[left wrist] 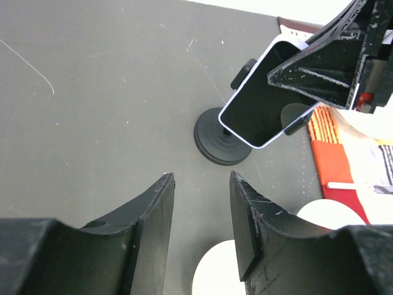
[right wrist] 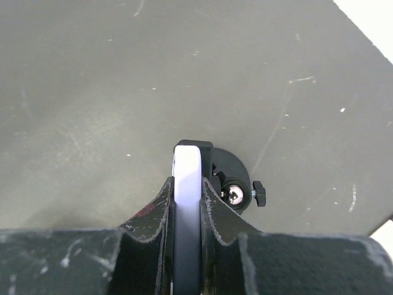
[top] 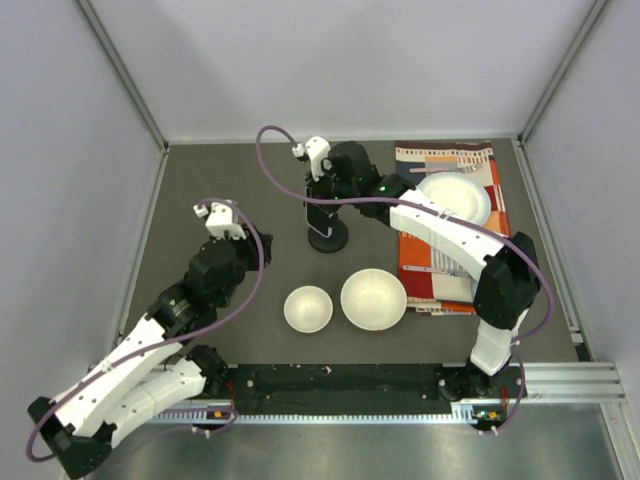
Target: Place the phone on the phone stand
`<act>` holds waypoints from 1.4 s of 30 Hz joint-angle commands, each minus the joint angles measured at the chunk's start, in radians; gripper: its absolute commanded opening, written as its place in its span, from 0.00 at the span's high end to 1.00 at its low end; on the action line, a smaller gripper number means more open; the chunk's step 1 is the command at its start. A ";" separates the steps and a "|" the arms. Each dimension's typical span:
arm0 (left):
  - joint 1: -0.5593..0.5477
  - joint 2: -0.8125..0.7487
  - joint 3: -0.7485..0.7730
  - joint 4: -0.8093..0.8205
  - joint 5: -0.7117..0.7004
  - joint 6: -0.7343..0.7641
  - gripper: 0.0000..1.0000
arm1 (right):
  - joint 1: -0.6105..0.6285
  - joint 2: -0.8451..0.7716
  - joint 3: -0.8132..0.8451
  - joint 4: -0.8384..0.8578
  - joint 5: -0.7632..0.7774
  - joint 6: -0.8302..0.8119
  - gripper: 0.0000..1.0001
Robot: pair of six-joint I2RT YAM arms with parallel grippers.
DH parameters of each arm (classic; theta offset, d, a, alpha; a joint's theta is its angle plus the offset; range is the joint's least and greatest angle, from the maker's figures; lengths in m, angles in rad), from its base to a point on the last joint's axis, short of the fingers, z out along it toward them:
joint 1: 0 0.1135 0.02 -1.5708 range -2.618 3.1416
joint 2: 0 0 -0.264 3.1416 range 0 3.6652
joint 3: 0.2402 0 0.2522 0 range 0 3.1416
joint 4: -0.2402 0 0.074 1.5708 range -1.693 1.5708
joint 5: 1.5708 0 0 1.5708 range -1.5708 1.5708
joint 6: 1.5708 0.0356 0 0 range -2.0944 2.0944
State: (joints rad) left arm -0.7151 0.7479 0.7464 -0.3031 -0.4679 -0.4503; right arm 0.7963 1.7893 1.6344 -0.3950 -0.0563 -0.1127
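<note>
Right jaws clamped on phone (left wrist: 252, 110), long axis steeply tilted, lower end in phone stand (left wrist: 221, 142) mid-bench toward far edge; left jaws narrow, empty.

Btwn right fingers (right wrist: 218, 215), phone (left wrist: 258, 101): glossy black glass, smooth pale rim. Just beyond, phone stand (left wrist: 222, 142): matt black plastic, shiny metal screw (right wrist: 235, 195). Fingers: scratched black plastic. Scuffed matt grey worktop (left wrist: 92, 123).

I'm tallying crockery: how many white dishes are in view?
3: a small white bowl front centre, a larger white bowl to its right, and a white plate on the patterned cloth.
</note>
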 commanded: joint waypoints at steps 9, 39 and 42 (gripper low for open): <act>0.000 -0.039 -0.056 0.084 0.101 0.002 0.46 | -0.078 -0.004 0.028 0.012 -0.004 -0.042 0.83; 0.256 0.117 -0.108 0.295 0.612 -0.154 0.47 | -0.269 -0.080 -0.171 0.197 -0.422 0.179 0.96; 0.256 0.116 -0.114 0.294 0.612 -0.159 0.47 | -0.273 -0.085 -0.180 0.202 -0.439 0.179 0.94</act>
State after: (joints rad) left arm -0.4625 0.8856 0.6430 -0.0658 0.1200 -0.5911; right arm 0.5510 1.7363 1.4780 -0.2058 -0.4534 0.0402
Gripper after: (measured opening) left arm 0.530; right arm 0.147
